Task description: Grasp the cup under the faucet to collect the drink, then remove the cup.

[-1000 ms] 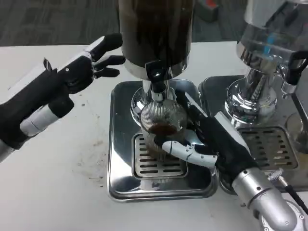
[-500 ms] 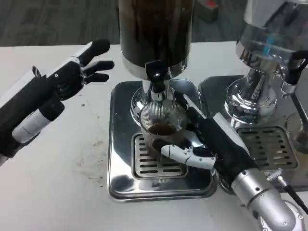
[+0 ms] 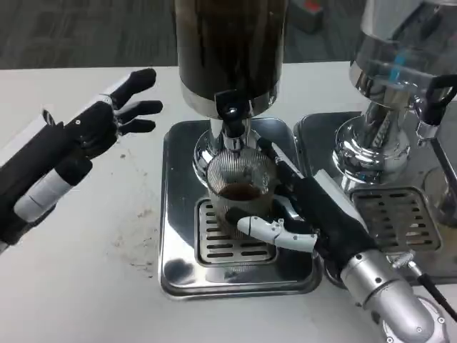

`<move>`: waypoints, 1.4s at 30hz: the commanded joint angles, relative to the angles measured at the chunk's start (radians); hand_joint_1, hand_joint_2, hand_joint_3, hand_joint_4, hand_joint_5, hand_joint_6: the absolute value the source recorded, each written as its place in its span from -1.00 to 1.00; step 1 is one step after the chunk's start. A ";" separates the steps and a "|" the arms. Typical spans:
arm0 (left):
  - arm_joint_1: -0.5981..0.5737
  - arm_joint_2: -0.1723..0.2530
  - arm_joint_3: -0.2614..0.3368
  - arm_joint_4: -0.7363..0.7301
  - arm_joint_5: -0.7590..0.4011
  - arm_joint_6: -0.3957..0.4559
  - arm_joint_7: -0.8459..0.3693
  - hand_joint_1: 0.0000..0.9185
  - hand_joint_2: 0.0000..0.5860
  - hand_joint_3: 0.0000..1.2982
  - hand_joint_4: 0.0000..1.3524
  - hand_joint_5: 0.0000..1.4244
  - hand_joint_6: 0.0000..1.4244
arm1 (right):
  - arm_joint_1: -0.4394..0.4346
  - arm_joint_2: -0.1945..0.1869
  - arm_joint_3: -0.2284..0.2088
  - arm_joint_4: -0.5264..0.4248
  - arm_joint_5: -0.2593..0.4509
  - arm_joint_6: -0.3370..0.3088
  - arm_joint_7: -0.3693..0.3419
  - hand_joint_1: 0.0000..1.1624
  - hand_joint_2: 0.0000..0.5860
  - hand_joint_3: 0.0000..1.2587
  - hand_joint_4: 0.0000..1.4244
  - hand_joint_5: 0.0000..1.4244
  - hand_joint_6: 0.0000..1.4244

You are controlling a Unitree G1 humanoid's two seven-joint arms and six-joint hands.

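Note:
A ribbed clear glass cup (image 3: 239,187) with dark drink in its bottom stands on the drip grate (image 3: 235,243) right under the black faucet (image 3: 230,114) of the dark drink dispenser (image 3: 230,50). My right hand (image 3: 310,211) is open around the cup from the right, its thumb wrapped across the cup's front. My left hand (image 3: 107,114) hovers over the table left of the dispenser, fingers spread and pointing toward it, holding nothing.
The steel drip tray (image 3: 178,214) surrounds the cup. A second dispenser (image 3: 400,78) with its own tray (image 3: 400,214) stands close on the right. Brown specks dot the white table (image 3: 93,250) left of the tray.
My left hand has drawn back to the left, away from the dispenser. My right hand is still open around the cup, which has stayed in place.

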State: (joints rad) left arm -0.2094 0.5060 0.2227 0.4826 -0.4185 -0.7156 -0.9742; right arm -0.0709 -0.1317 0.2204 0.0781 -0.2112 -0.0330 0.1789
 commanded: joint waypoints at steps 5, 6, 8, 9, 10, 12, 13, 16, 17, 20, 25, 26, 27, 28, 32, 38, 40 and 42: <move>0.017 0.015 0.008 -0.009 0.020 0.004 0.017 -1.00 -0.63 -0.89 -0.98 -0.86 -0.75 | -0.019 -0.007 0.027 0.026 -0.026 0.015 0.004 0.21 -0.36 -1.00 -1.00 -1.00 -0.95; 0.019 0.016 0.009 -0.010 0.021 0.004 0.018 -1.00 -0.63 -0.88 -0.98 -0.86 -0.75 | -0.019 -0.007 0.029 0.026 -0.032 0.021 0.002 0.21 -0.36 -1.00 -1.00 -1.00 -0.95; 0.022 0.017 0.010 -0.012 0.022 0.004 0.022 -1.00 -0.63 -0.88 -0.98 -0.86 -0.75 | -0.019 -0.006 0.031 0.024 -0.041 0.030 0.000 0.21 -0.36 -1.00 -1.00 -1.00 -0.95; 0.025 0.018 0.011 -0.013 0.023 0.004 0.023 -1.00 -0.63 -0.88 -0.98 -0.86 -0.75 | -0.019 -0.005 0.032 0.023 -0.043 0.033 -0.001 0.21 -0.35 -1.00 -1.00 -1.00 -0.95; 0.027 0.019 0.012 -0.014 0.024 0.004 0.025 -1.00 -0.62 -0.88 -0.98 -0.86 -0.75 | -0.019 -0.005 0.033 0.022 -0.047 0.038 -0.001 0.21 -0.35 -1.00 -1.00 -1.00 -0.95; 0.030 0.020 0.013 -0.015 0.025 0.004 0.027 -1.00 -0.61 -0.88 -0.98 -0.86 -0.75 | -0.018 -0.003 0.035 0.021 -0.055 0.047 -0.007 0.20 -0.34 -1.00 -1.00 -1.00 -0.95; 0.031 0.021 0.014 -0.016 0.026 0.004 0.029 -1.00 -0.59 -0.87 -0.97 -0.86 -0.75 | -0.017 -0.002 0.036 0.020 -0.058 0.050 -0.009 0.20 -0.34 -1.00 -1.00 -1.00 -0.95; 0.034 0.022 0.016 -0.019 0.028 0.006 0.033 -1.00 -0.59 -0.87 -0.96 -0.86 -0.75 | -0.016 0.002 0.038 0.018 -0.069 0.060 -0.017 0.20 -0.34 -1.00 -1.00 -1.00 -0.95; 0.035 0.023 0.017 -0.020 0.028 0.006 0.034 -1.00 -0.59 -0.87 -0.96 -0.86 -0.75 | -0.015 0.004 0.039 0.017 -0.073 0.064 -0.020 0.19 -0.34 -1.00 -1.00 -1.00 -0.95; 0.038 0.025 0.018 -0.023 0.028 0.008 0.037 -1.00 -0.58 -0.87 -0.96 -0.86 -0.75 | -0.015 0.010 0.044 0.015 -0.085 0.077 -0.028 0.14 -0.33 -1.00 -1.00 -1.00 -0.95; 0.045 0.028 0.019 -0.030 0.032 0.011 0.046 -1.00 -0.59 -0.87 -0.96 -0.86 -0.75 | -0.016 0.021 0.055 0.022 -0.103 0.099 -0.046 0.11 -0.31 -1.00 -1.00 -1.00 -0.94; 0.046 0.029 0.019 -0.031 0.033 0.012 0.047 -1.00 -0.59 -0.87 -0.96 -0.86 -0.75 | -0.015 0.024 0.057 0.023 -0.107 0.104 -0.051 0.11 -0.32 -1.00 -1.00 -1.00 -0.94; 0.047 0.029 0.020 -0.032 0.033 0.012 0.048 -1.00 -0.61 -0.86 -0.95 -0.86 -0.75 | -0.016 0.027 0.059 0.023 -0.110 0.109 -0.056 0.09 -0.32 -1.00 -1.00 -1.00 -0.92; 0.048 0.030 0.020 -0.033 0.034 0.013 0.049 -1.00 -0.61 -0.86 -0.95 -0.86 -0.75 | -0.016 0.029 0.061 0.023 -0.112 0.113 -0.059 0.06 -0.34 -1.00 -1.00 -1.00 -0.91; 0.051 0.033 0.020 -0.035 0.037 0.013 0.051 -1.00 -0.61 -0.85 -0.95 -0.86 -0.75 | -0.018 0.042 0.072 0.021 -0.140 0.145 -0.088 0.01 -0.33 -1.00 -1.00 -0.98 -0.86; 0.056 0.036 0.020 -0.038 0.039 0.014 0.056 -1.00 -0.62 -0.85 -0.95 -0.86 -0.74 | -0.021 0.053 0.098 0.026 -0.174 0.185 -0.113 0.03 -0.33 -0.99 -0.93 -0.84 -0.75; 0.057 0.037 0.020 -0.039 0.039 0.015 0.057 -1.00 -0.62 -0.85 -0.95 -0.86 -0.74 | -0.022 0.055 0.107 0.028 -0.184 0.195 -0.121 0.03 -0.34 -0.97 -0.90 -0.82 -0.72; 0.060 0.038 0.019 -0.042 0.040 0.014 0.058 -1.00 -0.62 -0.85 -0.95 -0.86 -0.74 | -0.020 0.057 0.116 0.026 -0.196 0.203 -0.130 0.05 -0.30 -0.92 -0.88 -0.79 -0.69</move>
State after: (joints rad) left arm -0.1609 0.5330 0.2367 0.4540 -0.3850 -0.7082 -0.9226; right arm -0.1111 -0.0771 0.3200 0.0815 -0.3918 0.1223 0.0443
